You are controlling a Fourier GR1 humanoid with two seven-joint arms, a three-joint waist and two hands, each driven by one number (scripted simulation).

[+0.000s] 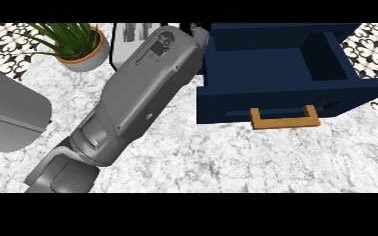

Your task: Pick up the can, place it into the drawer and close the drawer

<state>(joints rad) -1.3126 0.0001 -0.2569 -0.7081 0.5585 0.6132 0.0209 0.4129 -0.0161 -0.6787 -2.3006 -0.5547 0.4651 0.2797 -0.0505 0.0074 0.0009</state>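
Observation:
The navy drawer (277, 75) stands open at the right, with a wooden handle (285, 117) on its front, and its visible inside holds nothing. My left forearm (140, 95) reaches diagonally from the lower left to the top middle. Only a dark sliver of the left hand (195, 29) shows at the picture's top, beside the drawer's left back corner. No can is visible; the arm and hand hide the counter beneath them. My right hand does not show.
A potted green plant (77, 47) stands at the top left. A white and grey striped object (133, 32) lies behind the forearm. A grey rounded body (18, 115) sits at the left edge. Marble counter (244, 160) spreads in front of the drawer.

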